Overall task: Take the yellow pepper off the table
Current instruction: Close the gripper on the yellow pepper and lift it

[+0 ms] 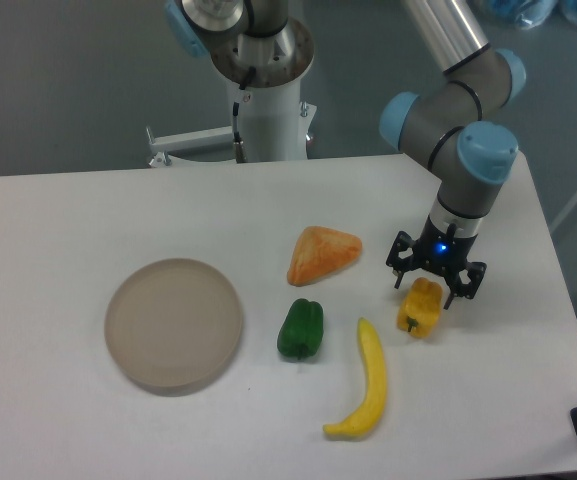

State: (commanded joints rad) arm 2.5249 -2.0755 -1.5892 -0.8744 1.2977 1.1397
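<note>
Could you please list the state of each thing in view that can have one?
Black two-finger gripper: open, hovering above the yellow pepper.
Small blocky yellow toy pepper: on the white table, not lifted.
Round beige plate: empty.
Green toy pepper: lying on the table.

My black gripper shows a blue light at right of centre, over the yellow-orange pepper. The table is plain white; the plate beige, the wedge orange, the green pepper glossy, the banana yellow.
</note>
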